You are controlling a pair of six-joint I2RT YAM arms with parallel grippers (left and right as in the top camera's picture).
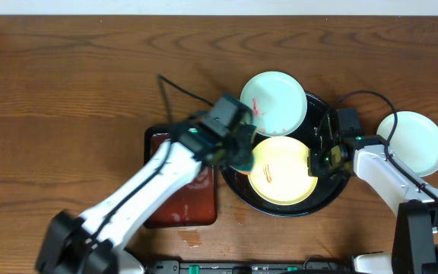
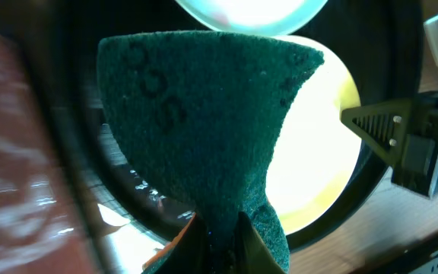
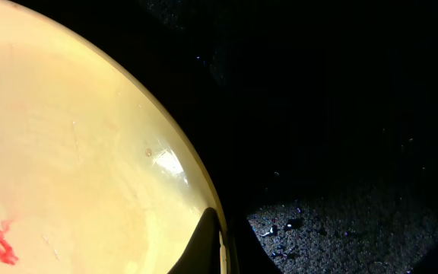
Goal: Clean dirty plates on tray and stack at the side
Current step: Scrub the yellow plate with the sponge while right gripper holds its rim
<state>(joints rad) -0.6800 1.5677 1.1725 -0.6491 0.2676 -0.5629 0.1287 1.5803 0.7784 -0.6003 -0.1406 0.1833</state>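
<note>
From overhead, the tray (image 1: pixel 331 192) sat right of centre on the wooden table (image 1: pixel 67 91). The yellow plate (image 1: pixel 284 179) lay inside it, with a thin red smear (image 1: pixel 267 176) near its middle. One mint plate (image 1: pixel 276 103), streaked red on its left side, lay at the tray's far edge and overlapped the rim. The other mint plate (image 1: pixel 413 141) lay on the table to the right, off the tray. The left gripper (image 1: pixel 238 148) hung over the yellow plate's left edge, and its arm crossed a red-brown rectangular tray (image 1: pixel 196 202) just left of the black one. The right gripper (image 1: pixel 319 160) sat at the yellow plate's right edge. A black cable (image 1: pixel 177 91) trailed across the wood behind the left arm.

In the left wrist view, the fingers pinched a green scouring pad (image 2: pixel 204 129) at its lower corner. The pad fanned upward and hid most of the yellow plate's near half. The right gripper's pointed fingertip met the plate's edge on the far side.

In the right wrist view, one finger (image 3: pixel 207 243) lay against the yellow plate's rim. The other finger was on the rim's other side, so the jaws clamped it. Water droplets (image 3: pixel 280 228) speckled the black tray floor beside the plate.
</note>
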